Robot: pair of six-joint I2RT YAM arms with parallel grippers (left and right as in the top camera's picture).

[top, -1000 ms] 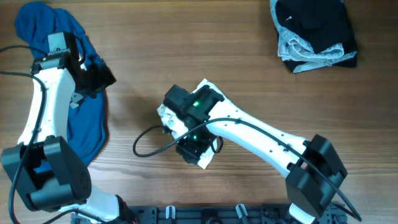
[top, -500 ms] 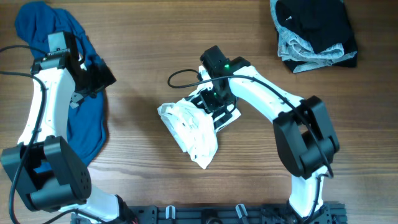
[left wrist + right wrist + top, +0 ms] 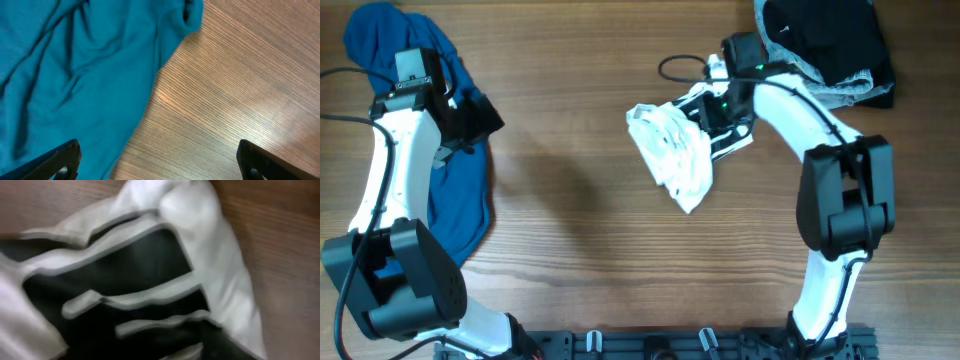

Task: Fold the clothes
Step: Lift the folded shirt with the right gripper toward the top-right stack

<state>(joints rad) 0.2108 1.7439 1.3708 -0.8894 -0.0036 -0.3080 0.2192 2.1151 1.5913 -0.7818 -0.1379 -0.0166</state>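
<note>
- The shirt point(image 3: 670, 158) lies in a crumpled white heap on the tabletop point(image 3: 570, 230), toward 1 o'clock from the middle in the overhead view. No part of it is flat or folded yet.
- The right pincer point(image 3: 725, 125) is down on the heap's 3 o'clock edge, where the black print point(image 3: 125, 285) shows. I cannot tell whether its jaws are apart, together or clamped on fabric.
- The left pincer point(image 3: 157, 165) hangs empty with its jaws wide apart. It is over the edge of a blue garment point(image 3: 460, 200) at 9 o'clock, well apart from the shirt.
- The step in hand, as I judge it, is spreading the heap before any fold. It would go best by taking a single layer at an edge rather than a bunch. Lift it enough for the thin cloth to fall open, then lay it toward the bare wood at 6 o'clock.
- A dark pile point(image 3: 825, 45) sits near the heap, at 1 o'clock. Working away from it would keep the two from tangling.
- The left arm could pull the opposite edge, so the soft fabric stretches rather than drags.
- Sleeves, collar and hem are lost in the folds.
- The right wrist view is blurred and filled by cloth, with no fingers showing.
- The dark pile is cut off at the overhead frame's top edge.
</note>
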